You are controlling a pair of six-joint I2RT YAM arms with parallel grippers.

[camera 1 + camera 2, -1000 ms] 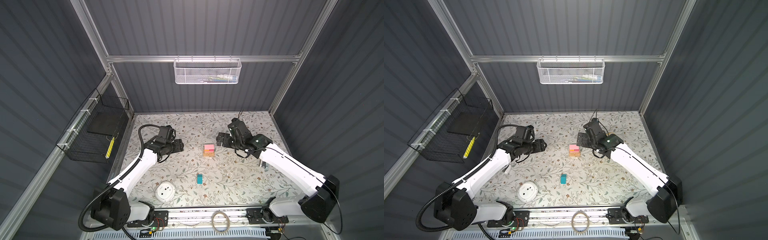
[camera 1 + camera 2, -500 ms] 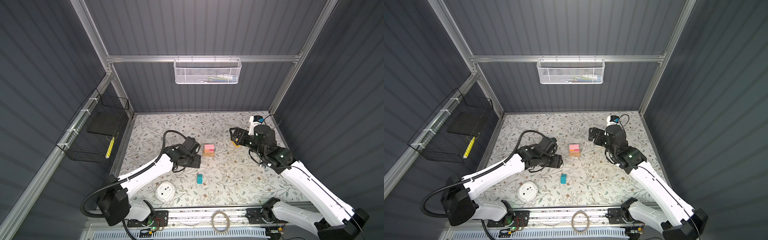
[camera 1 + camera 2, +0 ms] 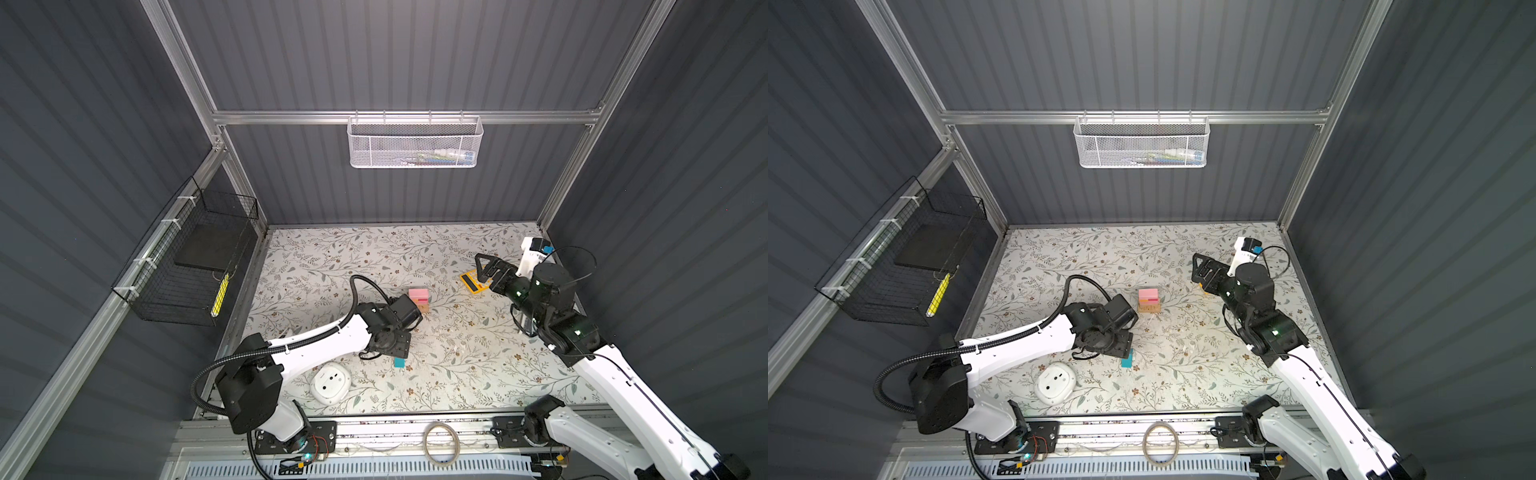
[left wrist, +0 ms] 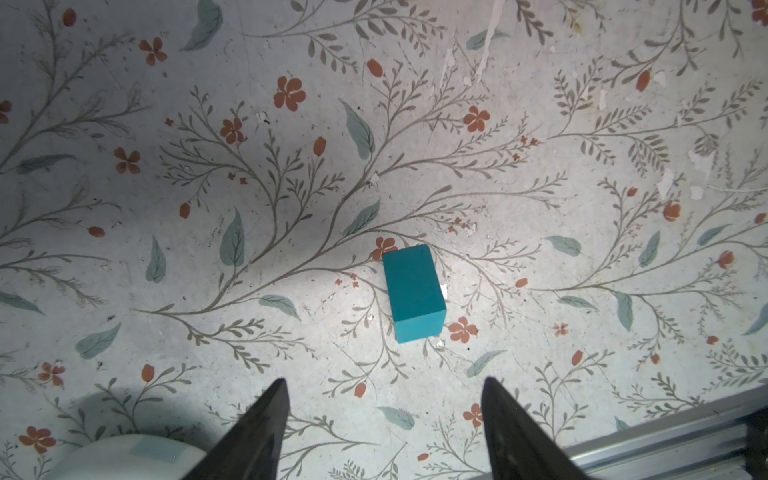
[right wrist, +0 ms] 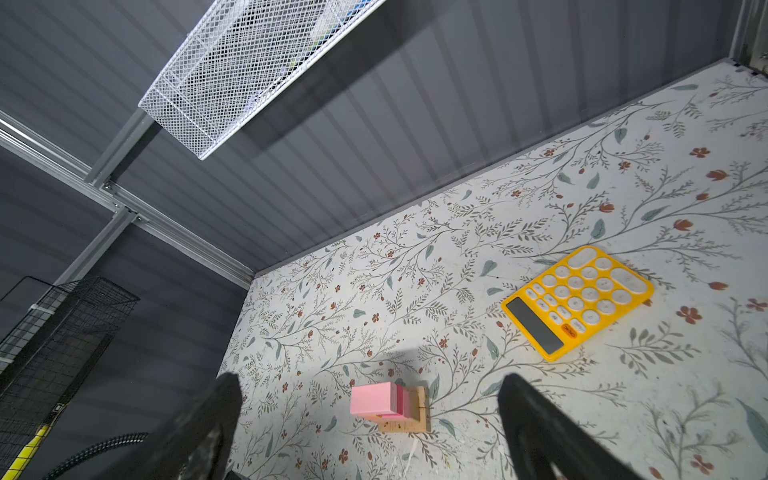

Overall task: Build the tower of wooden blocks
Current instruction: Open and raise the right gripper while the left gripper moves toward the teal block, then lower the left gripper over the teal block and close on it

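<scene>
On the floral surface (image 4: 124,282), small teal wooden block (image 4: 413,293) just ahead of the open left jaws, seemingly not between them, pink-topped tan-based wooden tower (image 5: 390,405) well beyond wide-open right jaws

Two matching arms, white shells with black joints: body appearance only.

Left arm (image 3: 320,343), lower left in both top views: glossy white link shells, black cylindrical joint housings and a black ribbed cable conduit (image 3: 352,297) arching off the wrist, with a second loop by the shoulder block. Right arm (image 3: 615,382), right side of frame: same white shells, small dark dots along the forearm, and black joints with tiny green lights (image 3: 539,283). It carries a white camera bracket (image 3: 532,253) with a blue plug and a thin black wire. Left gripper (image 4: 383,384) and right gripper (image 5: 370,378): the fingers (image 4: 262,428) are matte black wedges tapering to narrow tips.
</scene>
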